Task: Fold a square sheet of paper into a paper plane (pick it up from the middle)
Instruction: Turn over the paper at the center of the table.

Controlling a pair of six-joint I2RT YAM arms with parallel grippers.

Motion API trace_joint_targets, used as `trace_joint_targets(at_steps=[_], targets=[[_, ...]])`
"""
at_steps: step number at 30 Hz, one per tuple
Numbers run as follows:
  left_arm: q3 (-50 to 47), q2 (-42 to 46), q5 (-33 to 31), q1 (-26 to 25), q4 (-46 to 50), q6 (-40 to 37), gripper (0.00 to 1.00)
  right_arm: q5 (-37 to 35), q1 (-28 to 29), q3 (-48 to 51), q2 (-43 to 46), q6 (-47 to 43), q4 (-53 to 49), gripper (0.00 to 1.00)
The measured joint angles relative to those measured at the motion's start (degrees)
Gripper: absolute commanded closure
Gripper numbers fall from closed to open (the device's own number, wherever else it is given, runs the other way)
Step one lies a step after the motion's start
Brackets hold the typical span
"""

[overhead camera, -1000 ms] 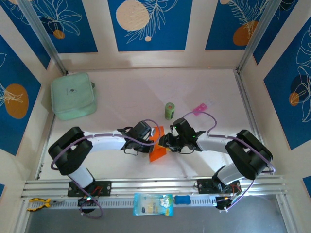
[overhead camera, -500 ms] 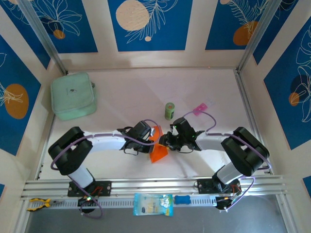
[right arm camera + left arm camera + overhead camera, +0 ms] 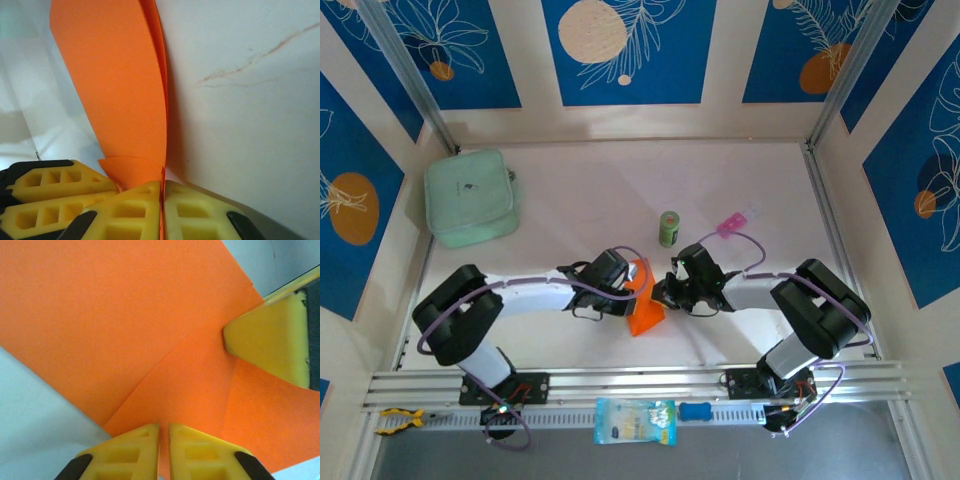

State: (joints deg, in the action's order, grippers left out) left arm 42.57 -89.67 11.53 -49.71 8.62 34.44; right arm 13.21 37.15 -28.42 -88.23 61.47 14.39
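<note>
Pinching the square sheet of paper [image 3: 125,330] with the left end effector [image 3: 164,450], open by a narrow gap on the sheet's near edge, right at the end of a crease line. Clamping the same sheet with the right end effector [image 3: 162,210] as well, shut flat on a thin doubled edge and standing an orange flap up almost vertical above the pads in the right wrist view. Meeting nearly tip to tip over the front middle of the counter [image 3: 570,190], going by the top view, with most of the orange paper spreading toward the near rail just below both grips; resting on the counter or lifted off it, cannot tell. Judging the step in hand as forming or sharpening a fold, not yet showing any plane shape. Doing it well probably means holding one side as a fixed anchor while easing the other along the crease, never pulling the two grips apart, and guarding against tearing thin paper between two pinches. Also lining up the edges before pressing, then laying the fold flat on the counter and running closed pads along it rather than creasing in mid-air. Watching for curl in the bowed upper layer. Steering clear of the green can [image 3: 668,228] and pink packet [image 3: 730,225] just beyond the right arm, and of the mint-green pouch [image 3: 470,197] well apart at the back left.
</note>
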Motion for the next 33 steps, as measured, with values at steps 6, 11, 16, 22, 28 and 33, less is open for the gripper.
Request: trace_joint_targets(at_steps=[6,11,16,22,28,33], targets=[[-1.77,5.18,-2.12,0.00,0.61,0.61,0.80,0.22,-0.02,-0.28,4.11,-2.64,-2.69,0.92],[-3.21,11.63,-6.84,0.02,3.43,1.18,0.76,-2.69,0.63,-5.27,8.98,-7.78,-13.42,0.92],[-3.32,18.49,-11.87,1.18,7.13,1.60,0.70,-8.50,2.58,-14.08,10.01,-13.57,-26.23,0.92],[-4.48,23.89,-14.47,4.76,10.08,2.12,0.67,-17.73,6.84,-23.10,9.07,-19.52,-39.39,0.92],[-7.82,27.08,-16.68,7.72,12.31,3.89,0.67,-30.71,12.04,-35.76,2.21,-23.98,-51.08,0.92],[-9.81,29.35,-17.75,12.46,15.15,6.82,0.66,-43.67,16.83,-45.13,-6.27,-25.62,-59.34,0.93]])
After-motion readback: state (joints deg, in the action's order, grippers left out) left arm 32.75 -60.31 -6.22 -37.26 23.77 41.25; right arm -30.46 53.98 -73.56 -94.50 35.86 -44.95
